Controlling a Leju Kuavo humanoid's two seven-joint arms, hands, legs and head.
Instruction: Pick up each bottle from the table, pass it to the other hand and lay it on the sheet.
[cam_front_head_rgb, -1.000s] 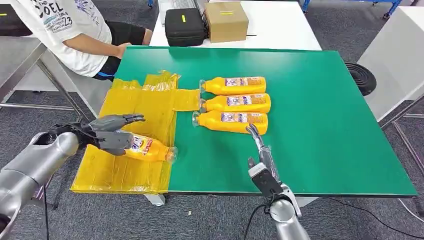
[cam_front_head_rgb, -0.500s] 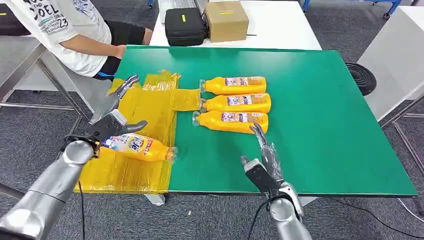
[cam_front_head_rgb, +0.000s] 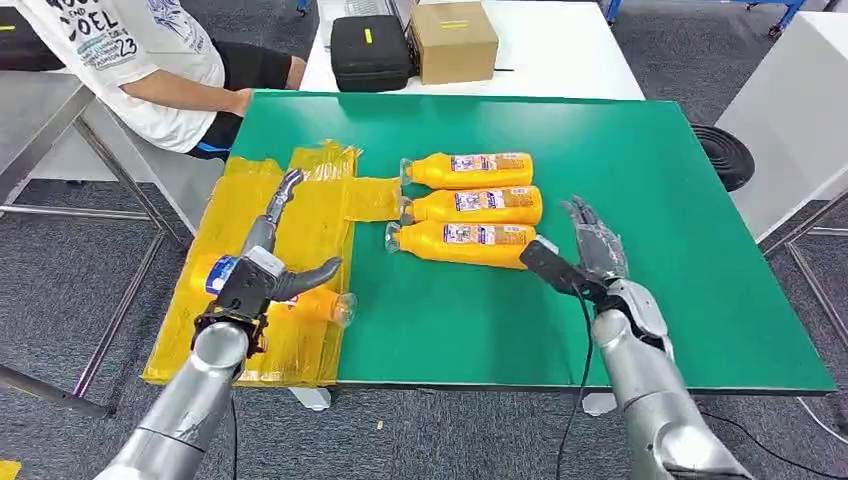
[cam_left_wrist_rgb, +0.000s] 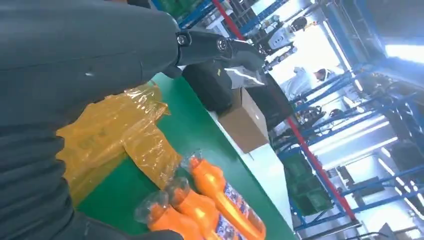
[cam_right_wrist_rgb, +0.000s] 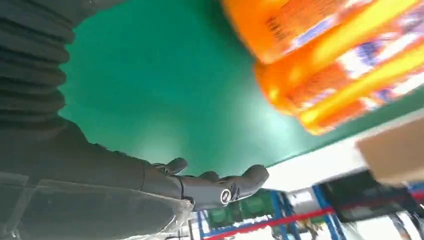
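Three orange bottles lie side by side on the green table (cam_front_head_rgb: 650, 300): the far one (cam_front_head_rgb: 470, 170), the middle one (cam_front_head_rgb: 478, 206) and the near one (cam_front_head_rgb: 465, 243), caps pointing left. A fourth bottle (cam_front_head_rgb: 318, 303) lies on the yellow sheet (cam_front_head_rgb: 250, 345), partly hidden under my left hand (cam_front_head_rgb: 262, 268). That hand hovers over it with fingers stretched out and thumb apart, holding nothing. My right hand (cam_front_head_rgb: 588, 252) is spread wide just right of the near bottle's base, holding nothing. The left wrist view shows the three bottles (cam_left_wrist_rgb: 215, 202) and the sheet (cam_left_wrist_rgb: 115, 130). In the right wrist view the bottles (cam_right_wrist_rgb: 340, 60) are blurred beyond my fingers (cam_right_wrist_rgb: 220, 187).
A person in a white shirt (cam_front_head_rgb: 120, 60) sits at the table's far left corner. Behind the green table stands a white table with a black case (cam_front_head_rgb: 370, 50) and a cardboard box (cam_front_head_rgb: 452, 40). The sheet overhangs the table's left edge.
My left hand rose and stayed open, fingers now pointing away. My right hand sank and moved right, to the base of the near bottle.
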